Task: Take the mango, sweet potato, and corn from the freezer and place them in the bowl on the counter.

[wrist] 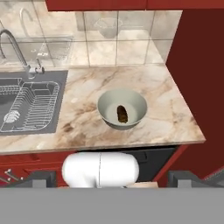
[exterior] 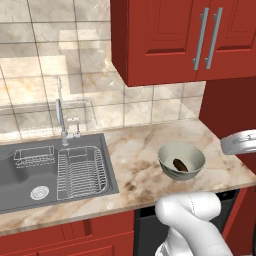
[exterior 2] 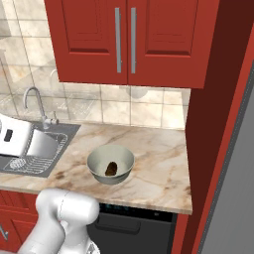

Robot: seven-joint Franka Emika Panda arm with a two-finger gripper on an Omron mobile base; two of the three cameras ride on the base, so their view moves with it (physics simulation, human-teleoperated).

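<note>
In the left base view the marbled counter (exterior: 145,150) runs from the grey sink basin (exterior: 30,172) on the left to a tall red panel on the right. A wire dish rack (exterior: 82,170) sits in the right half of the basin and a chrome faucet (exterior: 61,120) rises behind it. The pale grey-green bowl (exterior: 167,162) stands upright on the counter, well right of the sink and near the front edge, and the dark brown sweet potato (exterior: 180,164) lies inside it on the bottom. Red wall cabinets (exterior: 165,40) with bar handles hang above. In the right base view the same bowl (exterior 2: 96,168) stands between the sink and the red side panel, above a black appliance front (exterior 2: 134,228), with the sweet potato (exterior 2: 111,169) resting in its hollow. The grey freezer (exterior 2: 233,173) shows as a plain grey slab at the far right edge. In the hand view the bowl (wrist: 107,109) sits on the counter (wrist: 162,105) just right of the sink, apart from it, and the sweet potato (wrist: 122,113) lies lengthwise at its centre. The gripper (wrist: 112,179) is back from the counter's front edge, its two dark fingertips (wrist: 41,178) set wide apart at the bottom corners with nothing between them.
</note>
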